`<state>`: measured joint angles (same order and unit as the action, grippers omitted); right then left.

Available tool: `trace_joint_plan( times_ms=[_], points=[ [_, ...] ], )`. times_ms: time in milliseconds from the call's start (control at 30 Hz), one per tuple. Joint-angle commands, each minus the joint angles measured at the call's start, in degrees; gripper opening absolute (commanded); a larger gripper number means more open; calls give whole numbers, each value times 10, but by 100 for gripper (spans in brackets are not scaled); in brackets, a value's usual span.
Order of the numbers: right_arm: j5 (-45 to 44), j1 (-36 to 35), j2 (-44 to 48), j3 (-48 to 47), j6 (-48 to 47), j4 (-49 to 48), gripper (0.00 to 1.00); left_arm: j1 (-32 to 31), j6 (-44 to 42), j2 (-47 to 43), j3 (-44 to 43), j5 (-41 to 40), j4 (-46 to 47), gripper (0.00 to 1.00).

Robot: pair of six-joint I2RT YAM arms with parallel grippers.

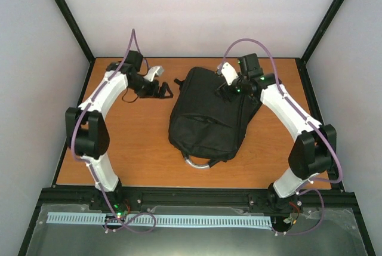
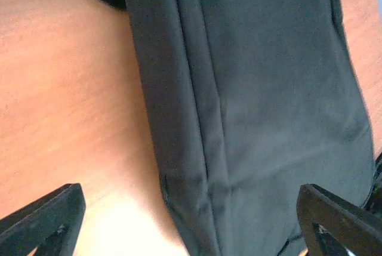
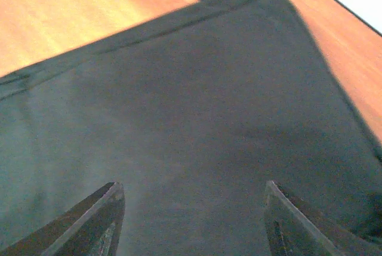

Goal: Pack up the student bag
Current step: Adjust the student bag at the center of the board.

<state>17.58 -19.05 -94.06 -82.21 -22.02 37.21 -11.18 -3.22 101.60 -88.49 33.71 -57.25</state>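
Note:
The student bag (image 1: 209,116) is a large black fabric backpack lying flat in the middle of the wooden table, its grey loop handle (image 1: 200,162) pointing toward the near edge. My left gripper (image 1: 165,91) hovers beside the bag's far left corner. In the left wrist view the left gripper (image 2: 190,190) is wide open, with the bag's side seam (image 2: 209,119) running between the fingers and nothing held. My right gripper (image 1: 225,91) hovers over the bag's far right part. Its fingers (image 3: 113,199) stand apart above smooth black fabric (image 3: 197,107), gripping nothing.
A short black strap end (image 1: 179,82) sticks out from the bag's far left corner, close to the left fingers. Bare wood (image 1: 137,148) lies left of the bag. White walls enclose the table on three sides, and a black rail (image 1: 197,195) runs along the near edge.

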Motion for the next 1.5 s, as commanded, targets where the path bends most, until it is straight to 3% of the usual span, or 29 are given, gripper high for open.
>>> trace_joint_plan(
  times_ms=[0, 267, 433, 467, 633, 700, 767, 833, 933, 1033, 1100, 1300, 1467],
  points=[
    [64, -48, 21, 30, -39, 35, 63, 1, 86, 94, -78, 54, 27, 97],
    [69, -97, 20, 88, -65, 55, 60, -3, 40, 204, -100, 184, 34, 63],
    [33, -99, 22, 130, -69, 49, 60, -40, -5, 213, -89, 232, 3, 62],
    [9, -98, 22, 139, -57, 38, 60, -53, -14, 210, -81, 230, -1, 60],
    [-12, -53, 41, 180, -34, 31, 60, -128, -74, 166, -19, 193, -6, 30],
    [-26, -28, 50, 195, -40, 34, 59, -154, -98, 144, 18, 177, 0, 26],
    [-43, -3, 59, 203, -46, 35, 59, -176, -116, 120, 46, 149, 9, 30],
    [-41, 12, 70, 200, -57, 45, 59, -183, -114, 105, 58, 125, 18, 44],
    [45, 11, 106, 193, -103, 74, 61, -182, -109, 95, 56, 95, 13, 58],
    [154, 5, 151, 202, -160, 100, 60, -173, -88, 84, 59, 93, 17, 62],
    [182, -3, 167, 210, -204, 119, 58, -159, -77, 73, 61, 99, 19, 63],
    [181, -25, 146, 215, -244, 145, 46, -129, -27, 76, 33, 163, 11, 71],
    [176, -38, 110, 211, -246, 122, 47, -129, -4, 127, -7, 169, -3, 70]
  ],
)
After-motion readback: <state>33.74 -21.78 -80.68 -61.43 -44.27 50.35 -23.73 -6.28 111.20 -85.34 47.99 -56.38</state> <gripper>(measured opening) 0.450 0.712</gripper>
